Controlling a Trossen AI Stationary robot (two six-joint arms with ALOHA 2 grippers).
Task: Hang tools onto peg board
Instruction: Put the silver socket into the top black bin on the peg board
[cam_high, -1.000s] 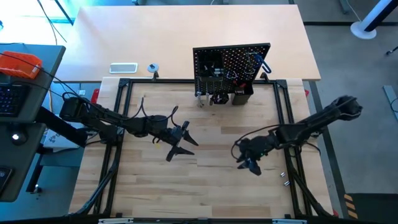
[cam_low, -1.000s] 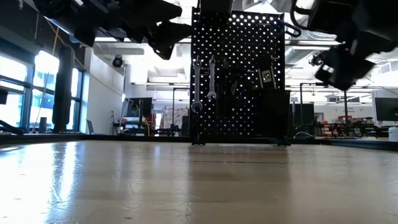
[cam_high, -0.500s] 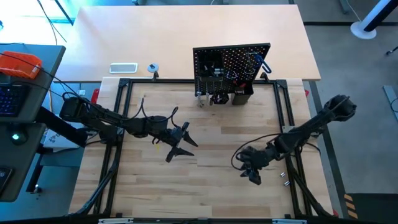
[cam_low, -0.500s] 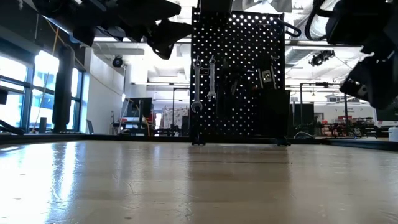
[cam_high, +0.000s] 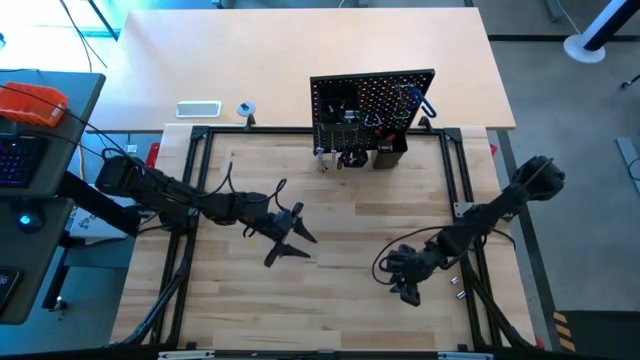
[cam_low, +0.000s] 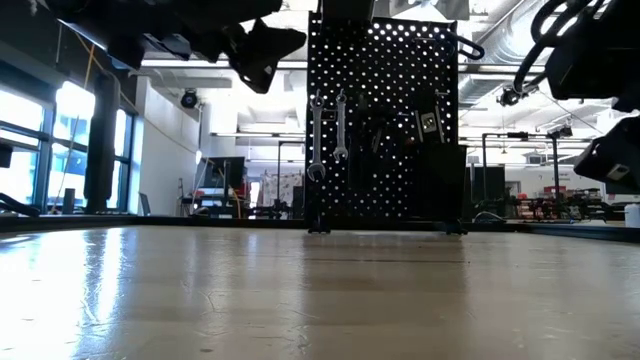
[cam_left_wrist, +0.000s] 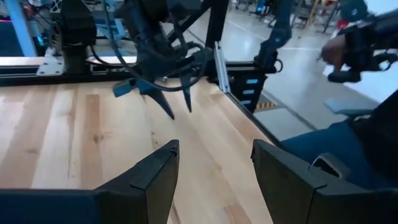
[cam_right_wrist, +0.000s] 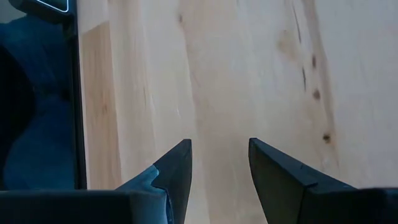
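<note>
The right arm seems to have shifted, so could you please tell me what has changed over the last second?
The right gripper drew back from mid-table toward the table's near edge, still open and empty. The left gripper edged slightly the same way, also open and empty. The peg board and its hung tools stayed as they were.

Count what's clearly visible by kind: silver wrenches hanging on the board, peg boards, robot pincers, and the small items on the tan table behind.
silver wrenches: 2
peg board: 1
pincers, left pincer and right pincer: 2
white rectangle: 1
tape roll: 1
Total: 7
</note>
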